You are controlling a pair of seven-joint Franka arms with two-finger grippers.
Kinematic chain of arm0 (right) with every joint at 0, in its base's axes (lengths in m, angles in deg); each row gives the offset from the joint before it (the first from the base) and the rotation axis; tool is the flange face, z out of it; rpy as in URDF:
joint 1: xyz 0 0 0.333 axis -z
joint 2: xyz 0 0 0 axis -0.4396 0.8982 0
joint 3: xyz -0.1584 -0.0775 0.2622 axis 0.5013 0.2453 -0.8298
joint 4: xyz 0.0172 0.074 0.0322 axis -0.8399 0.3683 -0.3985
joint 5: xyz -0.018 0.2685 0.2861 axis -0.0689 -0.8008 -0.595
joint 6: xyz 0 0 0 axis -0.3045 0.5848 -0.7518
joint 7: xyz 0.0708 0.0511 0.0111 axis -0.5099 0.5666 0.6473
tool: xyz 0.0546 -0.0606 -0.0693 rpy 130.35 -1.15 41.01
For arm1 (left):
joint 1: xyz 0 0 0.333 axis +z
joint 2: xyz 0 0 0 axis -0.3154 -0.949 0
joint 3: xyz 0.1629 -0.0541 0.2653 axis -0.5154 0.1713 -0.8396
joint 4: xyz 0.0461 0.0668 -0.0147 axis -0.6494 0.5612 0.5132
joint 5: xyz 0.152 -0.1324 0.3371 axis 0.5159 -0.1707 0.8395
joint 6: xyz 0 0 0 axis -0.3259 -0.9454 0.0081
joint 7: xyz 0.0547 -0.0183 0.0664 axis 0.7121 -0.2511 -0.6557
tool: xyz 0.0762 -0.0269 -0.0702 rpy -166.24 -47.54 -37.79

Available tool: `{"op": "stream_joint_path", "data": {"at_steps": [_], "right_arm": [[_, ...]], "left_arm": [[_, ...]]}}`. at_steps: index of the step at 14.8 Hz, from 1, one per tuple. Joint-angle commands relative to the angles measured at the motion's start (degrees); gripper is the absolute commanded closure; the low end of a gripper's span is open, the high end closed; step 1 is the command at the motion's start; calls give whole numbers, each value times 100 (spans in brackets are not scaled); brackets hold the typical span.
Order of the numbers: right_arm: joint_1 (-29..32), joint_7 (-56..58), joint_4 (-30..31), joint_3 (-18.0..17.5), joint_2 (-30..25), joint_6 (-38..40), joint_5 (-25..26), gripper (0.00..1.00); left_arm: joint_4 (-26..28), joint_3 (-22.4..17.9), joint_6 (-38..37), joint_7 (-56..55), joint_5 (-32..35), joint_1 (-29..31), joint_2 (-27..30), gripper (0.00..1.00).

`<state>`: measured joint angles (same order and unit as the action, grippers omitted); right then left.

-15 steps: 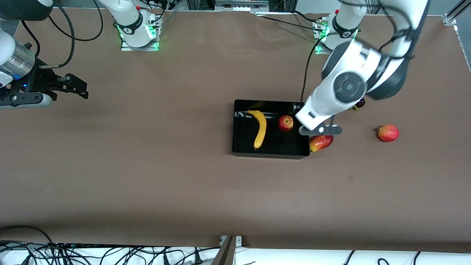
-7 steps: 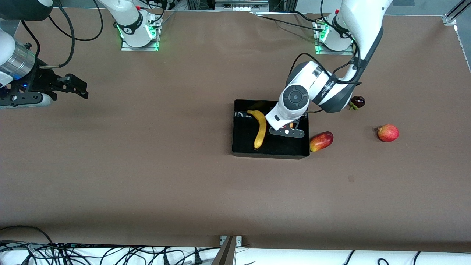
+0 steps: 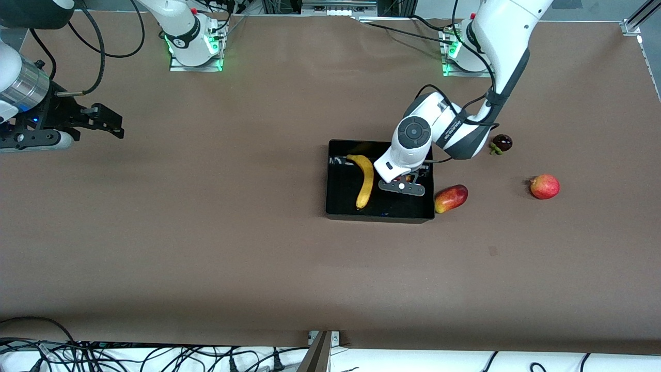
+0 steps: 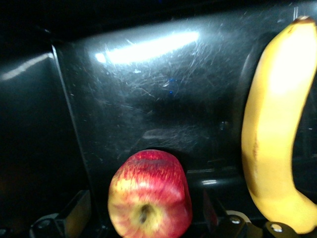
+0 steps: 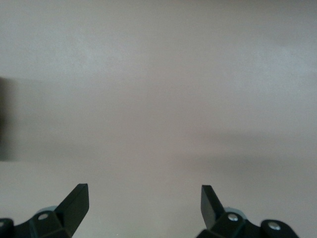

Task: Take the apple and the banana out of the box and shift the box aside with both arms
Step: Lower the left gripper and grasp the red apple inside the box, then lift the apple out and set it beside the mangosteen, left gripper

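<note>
we see a black box [image 3: 380,214] near the middle of the table [image 3: 206,232], shifted toward the left arm's end; inside it lies a yellow banana [image 3: 365,180], along the side nearer the right arm's end, and a small red apple [image 4: 150,195] sits beside it, toward the left arm's end; in the front view the apple is almost wholly hidden under the left arm's hand.

the left gripper [image 3: 402,186] is down inside the box, over the apple; in the left wrist view its jaws stand apart, one dark finger on each side of the apple, with a gap on each side, so we see no grip on it; the banana [image 4: 275,134] runs along one edge of that view, just beside the apple, and the glossy box floor [image 4: 148,99] shows a bright streak of reflected light.

outside the box, on the bare table, we see a red and yellow mango [image 3: 451,198] just beside the box wall; a second red apple [image 3: 544,186] lies well apart toward the left arm's end; a small dark purple fruit [image 3: 501,143] sits farther from the front camera than the mango.

the right gripper [image 3: 106,122] waits over the table at the right arm's end, well apart from the box; its jaws are apart with only bare table [image 5: 158,99] under them.
</note>
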<state>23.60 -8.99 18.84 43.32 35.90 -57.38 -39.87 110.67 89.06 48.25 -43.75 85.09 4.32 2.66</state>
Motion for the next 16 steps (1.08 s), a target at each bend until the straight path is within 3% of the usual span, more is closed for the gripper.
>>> {"op": "stream_joint_path", "data": {"at_steps": [1, 3, 5, 6, 8, 12, 16], "right_arm": [[72, -22, -62, -74, 22, 82, 30, 0], [72, -22, -62, -65, 22, 82, 30, 0], [72, -22, -62, -74, 31, 82, 30, 0], [72, -22, -62, -74, 22, 82, 30, 0], [72, -22, -62, -74, 22, 82, 30, 0], [72, -22, -62, -65, 22, 82, 30, 0], [72, -22, -62, -65, 31, 82, 30, 0]], "left_arm": [[169, 26, 217, -158, 150, 70, -17, 0], [161, 35, 191, -201, 141, 62, -8, 58], [117, 35, 121, -237, 141, 70, 88, 88], [73, 35, 60, -237, 141, 79, 201, 91], [-241, 35, -525, -228, 115, 123, 509, 88], [-1708, 18, -3283, -114, 89, 184, 616, 86], [-1615, 9, -4351, 527, 71, 789, 590, 84]]}}
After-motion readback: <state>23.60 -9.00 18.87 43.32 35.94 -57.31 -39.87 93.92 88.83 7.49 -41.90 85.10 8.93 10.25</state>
